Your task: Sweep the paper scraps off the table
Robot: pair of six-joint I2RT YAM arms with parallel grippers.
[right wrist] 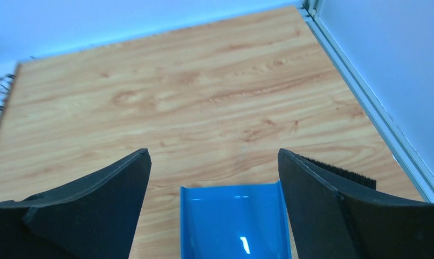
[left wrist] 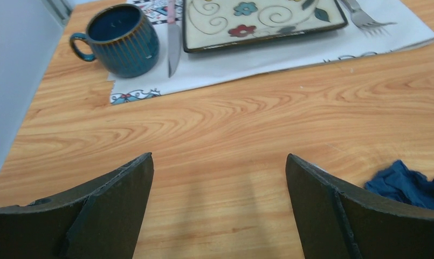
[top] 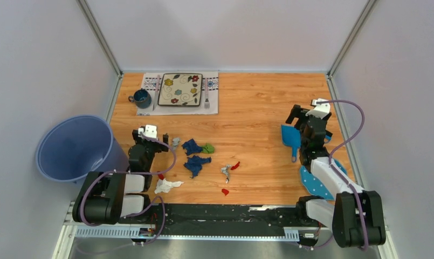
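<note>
The paper scraps lie on the table [top: 257, 108] at front centre: dark blue ones [top: 195, 164], a green one [top: 208, 148], red bits [top: 235, 165], a silver-grey one [top: 225, 171] and a white one [top: 166, 186]. My left gripper [top: 143, 134] [left wrist: 219, 162] stands open just left of them over bare wood, and a dark blue scrap [left wrist: 406, 183] shows beside its right finger. My right gripper [top: 300, 117] [right wrist: 213, 154] is open above a blue dustpan [top: 291, 137] [right wrist: 233, 221], holding nothing.
A blue bin [top: 74, 148] stands off the table's left edge. At the back left a placemat [top: 214, 102] carries a plate [top: 180, 89], mug [top: 142, 98], knife and fork. A blue polka-dot cloth [top: 317, 183] lies under the right arm. Black bristles [right wrist: 338, 170] show by the right finger.
</note>
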